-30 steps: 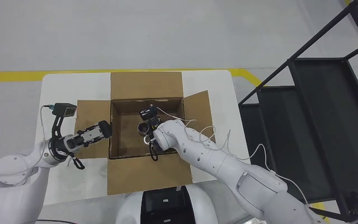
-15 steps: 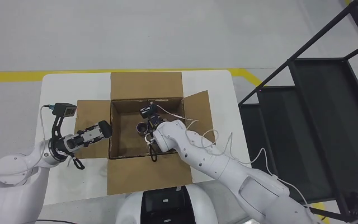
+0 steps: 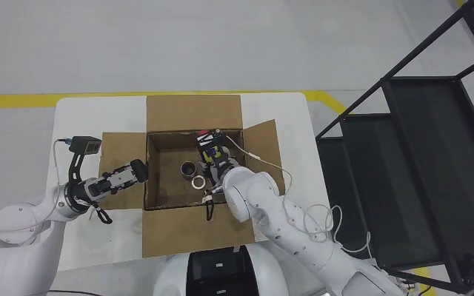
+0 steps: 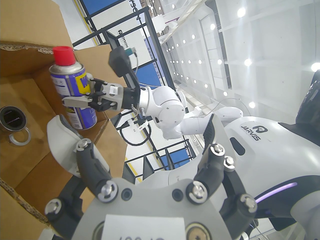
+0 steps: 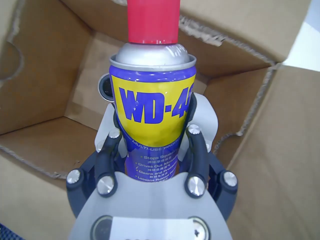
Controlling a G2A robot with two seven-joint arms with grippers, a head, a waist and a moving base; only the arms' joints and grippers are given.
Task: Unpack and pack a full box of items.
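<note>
Two arms flank the open box [image 3: 194,111]. Farthest left, the left claw [image 3: 138,171] hangs over the left flap [image 3: 118,159], fingers spread wide and holding nothing. Its forearm lies low across the white tabletop [image 3: 81,118] and points in toward the box.

Near the middle of the cardboard floor lies a short dark cylinder [image 3: 189,170], with a thin metal ring [image 3: 198,181] just beside it. Right of these, the spray can [image 5: 152,96] is held at a tilt in the right rear part of the box, red cap up. The right claw [image 5: 155,114] pinches its body from both sides, a little below the middle. That arm comes in over the box's near wall, and the claw meets the can sideways.

The step in hand looks like unpacking. The can is gripped and seems raised toward the rim, though I cannot tell whether its base is clear of the floor. The next move, I judge, calls for a straight lift until the base clears the wall. Then comes a carry over the right flap [image 3: 263,148] to bare tabletop, keeping the can's cap up and the pinch firm on its smooth round side.
</note>
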